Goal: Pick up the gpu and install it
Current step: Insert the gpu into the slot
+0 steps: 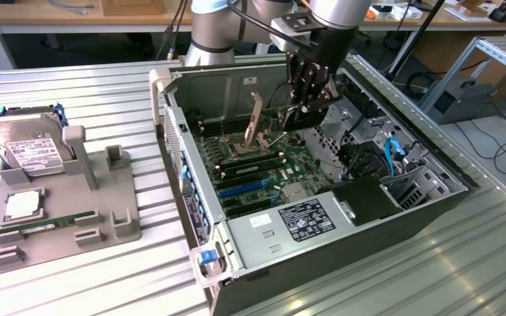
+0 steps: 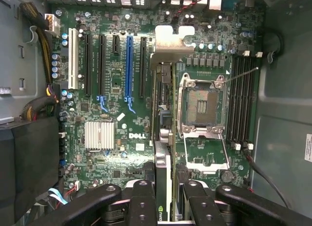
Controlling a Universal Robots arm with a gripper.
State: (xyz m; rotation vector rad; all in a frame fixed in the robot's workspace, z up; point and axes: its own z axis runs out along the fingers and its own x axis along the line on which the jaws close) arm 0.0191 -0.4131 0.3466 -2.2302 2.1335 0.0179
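Olive-green laminate and black plastic, seen edge-on: gpu (image 2: 165, 162), thin, flat and rectangular, capped at its far end by a bent silvery bracket. Sits pinched between the black jointed fingers (image 2: 141, 204) of the gripper (image 2: 168, 199), clamped on both faces. Hangs on edge inside the open computer case (image 1: 429, 197), over the green motherboard (image 2: 112, 114), between the long black and blue expansion slots and the square steel-framed CPU socket (image 2: 200, 104). Finned aluminium heatsink (image 2: 100, 135) close by on the board.

Grey tubular arm (image 1: 332, 13) at the upper middle of the exterior view; points nearly straight down, wrist upright, gripper at about the height of the case's open rim.

Table (image 1: 394, 276) of ribbed metal slats underneath, case at centre. Toward the exterior view's left, grey moulded holder (image 1: 103, 217); carries a silver, white-labelled hard drive (image 1: 29, 148) propped upright and a narrow green RAM stick (image 1: 47, 226) lying flat. Wooden benches (image 1: 24, 16) along the upper edge, loose cables (image 1: 499, 151) on the floor at the exterior view's right.
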